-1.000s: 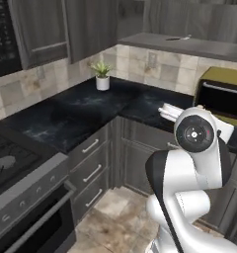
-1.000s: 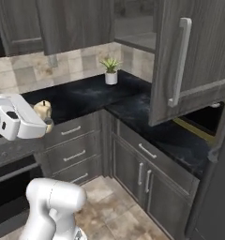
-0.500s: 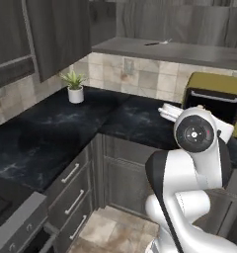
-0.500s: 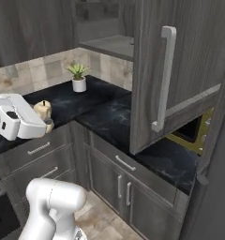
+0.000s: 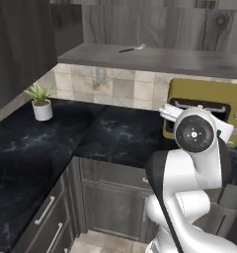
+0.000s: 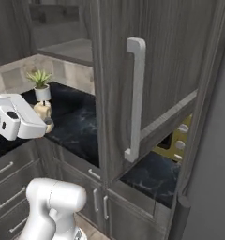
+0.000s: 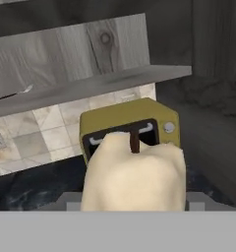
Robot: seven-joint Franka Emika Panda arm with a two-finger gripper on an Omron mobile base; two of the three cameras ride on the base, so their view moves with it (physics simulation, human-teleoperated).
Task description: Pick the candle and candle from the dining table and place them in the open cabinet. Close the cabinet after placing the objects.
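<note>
Tool [image 6: 48, 121] (with candle [image 7: 133, 177]) before cabinet [image 6: 119, 70]

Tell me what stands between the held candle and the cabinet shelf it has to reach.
Nothing visible blocks it. The end effector holds the candle in front of the counter, and the cabinet door hangs open to the side. The shelf is higher up, above the yellow microwave, with only a small utensil lying on it.
</note>
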